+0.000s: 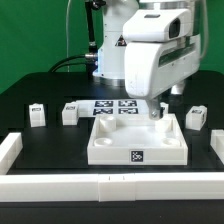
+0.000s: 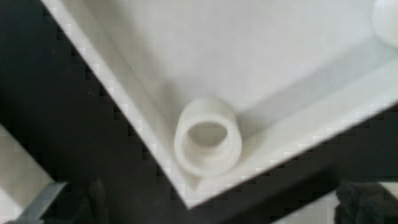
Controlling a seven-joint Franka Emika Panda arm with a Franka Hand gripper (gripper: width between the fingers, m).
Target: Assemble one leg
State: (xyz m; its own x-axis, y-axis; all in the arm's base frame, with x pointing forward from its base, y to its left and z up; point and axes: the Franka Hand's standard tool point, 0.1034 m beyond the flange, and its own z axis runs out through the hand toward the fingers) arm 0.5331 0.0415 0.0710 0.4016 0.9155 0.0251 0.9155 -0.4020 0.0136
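The large white tray-like panel (image 1: 137,143) lies in the middle of the table. My gripper (image 1: 157,114) hangs low over its far corner on the exterior view's right. In the wrist view the gripper (image 2: 214,212) is open and empty. Its dark fingertips (image 2: 68,205) stand wide apart on either side of the panel's corner, where a round socket (image 2: 210,140) shows. Small white legs with tags stand on the table: two at the exterior view's left (image 1: 37,114) (image 1: 70,113) and two at the right (image 1: 197,117). Part of a leg shows at the wrist view's lower left edge.
The marker board (image 1: 108,106) lies behind the panel, at the robot's base. Long white rim bars border the table at the exterior view's left (image 1: 10,150), front (image 1: 110,186) and right (image 1: 215,148).
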